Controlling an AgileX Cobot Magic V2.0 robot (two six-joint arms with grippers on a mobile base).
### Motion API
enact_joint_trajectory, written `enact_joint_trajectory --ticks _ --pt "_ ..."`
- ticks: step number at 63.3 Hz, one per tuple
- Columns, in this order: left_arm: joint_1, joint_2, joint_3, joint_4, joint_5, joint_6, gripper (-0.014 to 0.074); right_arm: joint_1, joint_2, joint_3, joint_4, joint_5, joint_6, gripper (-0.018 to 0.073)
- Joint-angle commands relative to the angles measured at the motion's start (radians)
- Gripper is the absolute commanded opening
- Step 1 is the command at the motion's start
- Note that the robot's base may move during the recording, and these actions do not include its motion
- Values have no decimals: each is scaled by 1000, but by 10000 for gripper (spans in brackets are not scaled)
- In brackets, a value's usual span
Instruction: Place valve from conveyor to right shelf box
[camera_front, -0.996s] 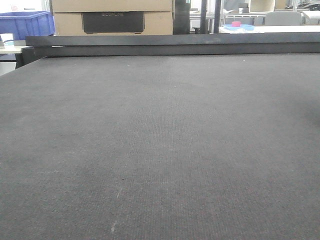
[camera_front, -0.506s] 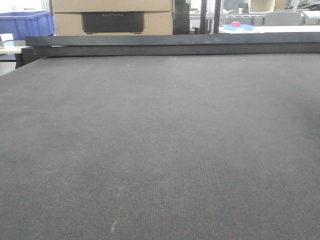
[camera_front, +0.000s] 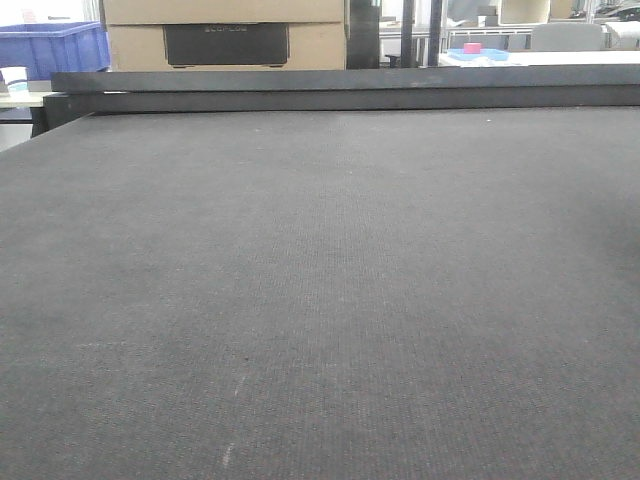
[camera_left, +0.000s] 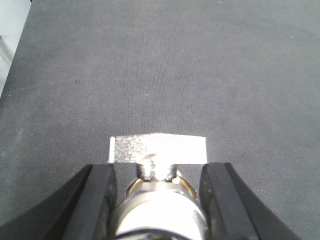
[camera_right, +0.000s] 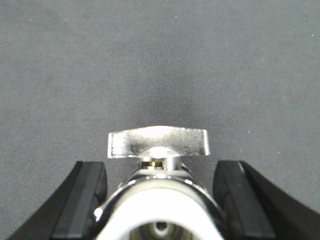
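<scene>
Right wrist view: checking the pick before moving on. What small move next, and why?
Probably lift the right gripper slightly: its black fingers look closed on the silver metal valve with a flat handle, over the dark grey woven conveyor belt, and no shelf box shows.

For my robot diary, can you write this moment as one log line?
left fingers: shut on left valve | right fingers: shut on right valve | belt: under both
</scene>
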Motion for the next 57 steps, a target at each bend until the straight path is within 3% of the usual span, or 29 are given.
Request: enact_joint_trajectory --ticks 1,57 --pt "-4 -5 -4 -5 -65 -4 -111 -1 -13 -8 1 -50 -8 -167" --pt "-4 -5 -4 -5 -266 -4 -111 -1 -13 -8 1 -50 -8 -167"
